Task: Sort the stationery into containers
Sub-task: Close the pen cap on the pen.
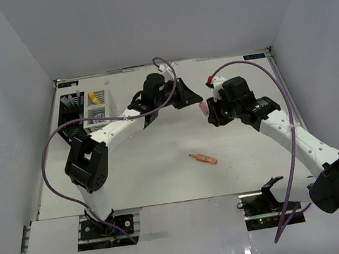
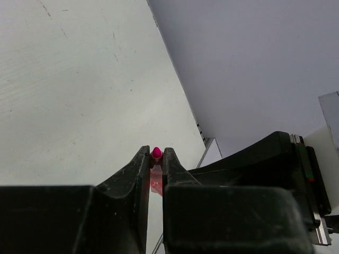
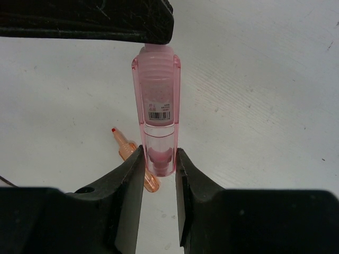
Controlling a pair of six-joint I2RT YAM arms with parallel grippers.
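A pink marker (image 1: 203, 105) hangs in the air between my two grippers, above the middle of the table. My left gripper (image 1: 196, 100) is shut on one end; in the left wrist view a magenta tip (image 2: 157, 153) pokes out between the fingertips. My right gripper (image 1: 208, 111) is shut on the clear cap end (image 3: 158, 153). An orange marker (image 1: 203, 158) lies on the table below and also shows in the right wrist view (image 3: 128, 151). The black container (image 1: 71, 109) and the white container (image 1: 101, 105) stand side by side at the far left, with items in them.
White walls enclose the table on the left, back and right. Purple cables loop over both arms. The right arm's black body (image 2: 275, 174) fills the right side of the left wrist view.
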